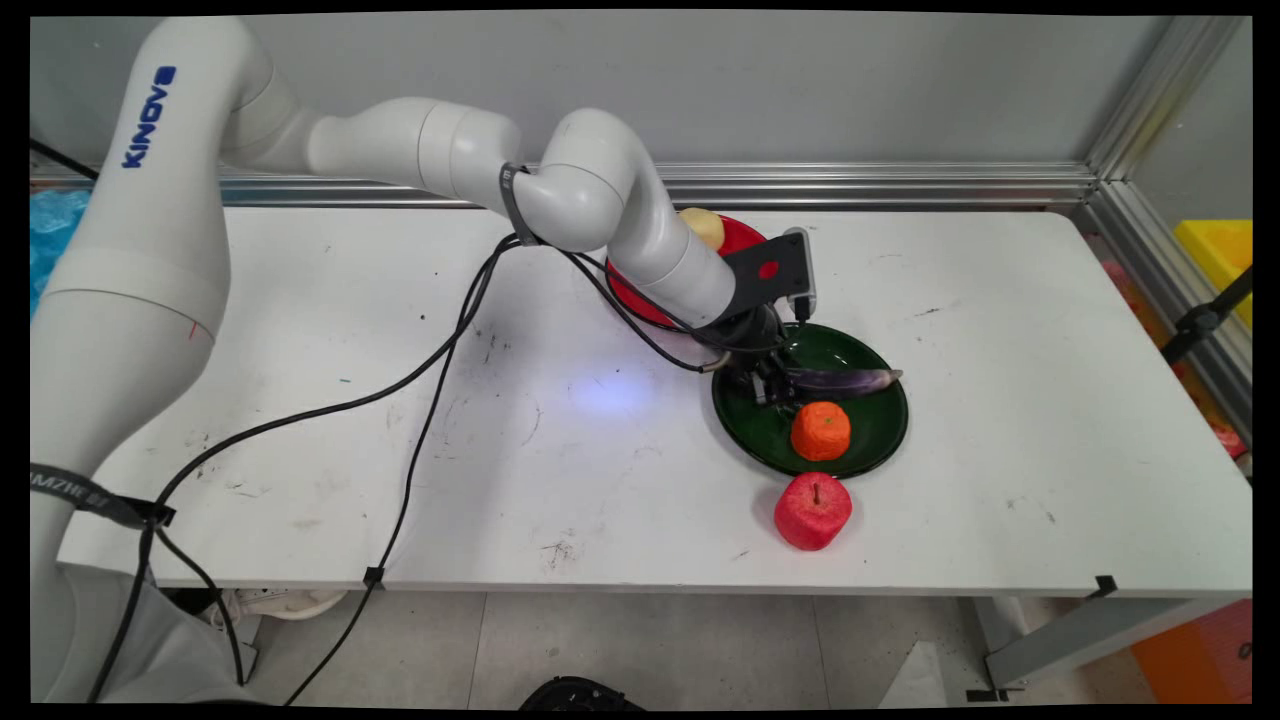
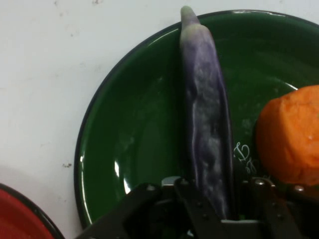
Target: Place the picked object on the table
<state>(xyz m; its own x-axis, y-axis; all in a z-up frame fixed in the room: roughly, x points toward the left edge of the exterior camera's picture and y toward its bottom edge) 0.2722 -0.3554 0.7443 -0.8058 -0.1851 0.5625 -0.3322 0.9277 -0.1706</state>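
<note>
Nearest the camera, a red apple (image 1: pixel 812 511) rests on the white surface (image 1: pixel 400 450), in front of the gripper and just off the green plate's rim. Behind and left of the gripper, a red plate (image 1: pixel 742 237) carries a pale yellow fruit (image 1: pixel 704 226), both partly hidden by the arm. The gripper (image 1: pixel 772 385) stands over the green plate (image 1: pixel 870 440), its fingers closed around the near end of a purple eggplant (image 2: pixel 207 124). The eggplant extends rightward from the gripper, its tip reaching the plate's rim. An orange fruit (image 1: pixel 821 431) sits on the green plate, just beside the gripper on its near right.
</note>
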